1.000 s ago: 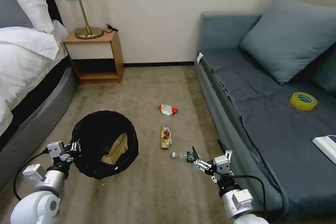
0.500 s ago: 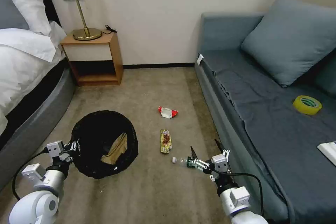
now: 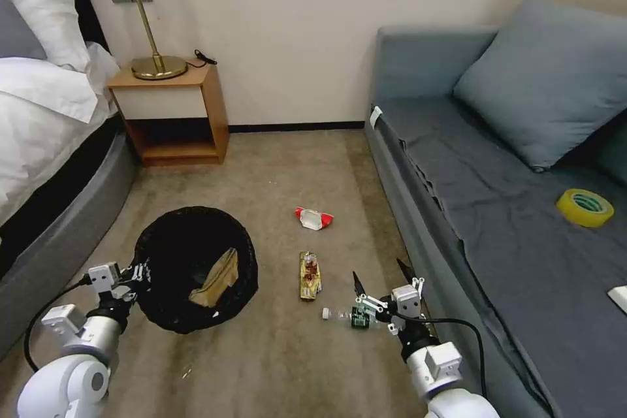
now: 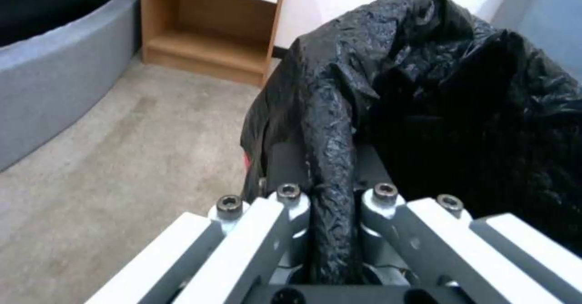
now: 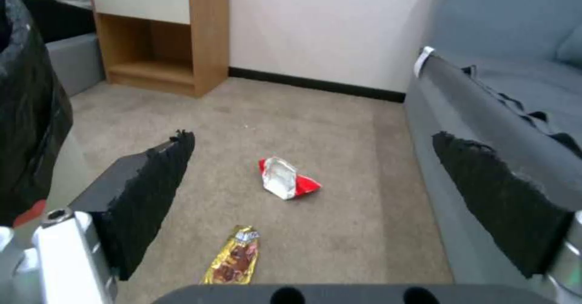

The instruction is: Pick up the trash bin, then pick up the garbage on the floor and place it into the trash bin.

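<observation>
Low over the carpet, right tool spread wide above the small clear bottle, left tool pinching the trash bin liner rim, brown paper bag inside

No readable text, brand, number or sign is found in any view. Print is seen on the green label of the clear bottle and on the yellow-brown snack wrapper, but it is too small to be read. The markings on the yellow tape roll cannot be made out either.
</observation>
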### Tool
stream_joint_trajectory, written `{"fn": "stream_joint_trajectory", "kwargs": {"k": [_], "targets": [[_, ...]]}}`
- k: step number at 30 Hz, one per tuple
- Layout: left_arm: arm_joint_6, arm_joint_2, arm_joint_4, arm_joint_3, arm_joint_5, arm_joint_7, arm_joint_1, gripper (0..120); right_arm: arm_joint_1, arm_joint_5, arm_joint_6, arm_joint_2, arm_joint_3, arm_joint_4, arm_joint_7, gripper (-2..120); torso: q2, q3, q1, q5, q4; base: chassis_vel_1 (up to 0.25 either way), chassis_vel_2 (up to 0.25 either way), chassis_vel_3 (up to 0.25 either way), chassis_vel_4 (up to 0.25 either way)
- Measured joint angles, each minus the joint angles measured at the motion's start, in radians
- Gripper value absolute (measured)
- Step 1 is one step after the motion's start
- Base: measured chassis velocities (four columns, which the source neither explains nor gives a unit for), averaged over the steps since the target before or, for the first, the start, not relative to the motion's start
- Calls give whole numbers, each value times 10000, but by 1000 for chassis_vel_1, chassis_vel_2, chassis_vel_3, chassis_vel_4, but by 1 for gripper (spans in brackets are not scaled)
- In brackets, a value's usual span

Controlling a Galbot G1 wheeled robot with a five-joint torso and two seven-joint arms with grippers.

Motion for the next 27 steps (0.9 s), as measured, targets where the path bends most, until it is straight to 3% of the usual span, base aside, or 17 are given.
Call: {"fn": "stream_joint_trajectory", "kwargs": {"k": [7,11,13,14,18,20,23,25,27], "targets": [[-3,40,13,49,76,89,-16,5,239,50,-60,-109,-153,-343,-2,100,0,0,0,0,0,-89,75,85,-82],[-169,-53,-37,338,573,402,228,5,691,223,-84,-669,-350,-874,-22,100,0,0,0,0,-1,0,0,0,0],[-288,-161,-104,486,860,626,325,5,1310,706,-384,-1994,-634,-1341,-166,100,0,0,0,2,0,0,0,0,0],[-288,-161,-104,486,860,626,325,5,1310,706,-384,-1994,-634,-1341,-166,100,0,0,0,2,0,0,0,0,0],[-436,-101,-99,504,996,951,320,5,2957,2188,-1427,-4531,-2034,-2111,-476,100,0,0,0,3,-1,0,0,0,0],[-480,-84,-56,465,1048,1012,303,5,3416,2631,-1627,-4948,-2435,-2223,-569,100,0,0,0,7,-4,0,0,0,0],[-583,-73,128,339,1202,1195,237,5,5943,4288,-2407,-6122,-4716,-2831,-989,100,0,0,0,-1,2,0,0,0,0],[-583,-68,150,338,1202,1215,224,5,6349,4479,-2552,-6198,-5087,-2951,-1089,100,0,0,0,2,3,0,0,0,0],[-583,-32,200,342,1202,1251,158,5,7849,5008,-3015,-6315,-6371,-3427,-1494,100,-1,1,0,3,1,0,0,0,0]]}}
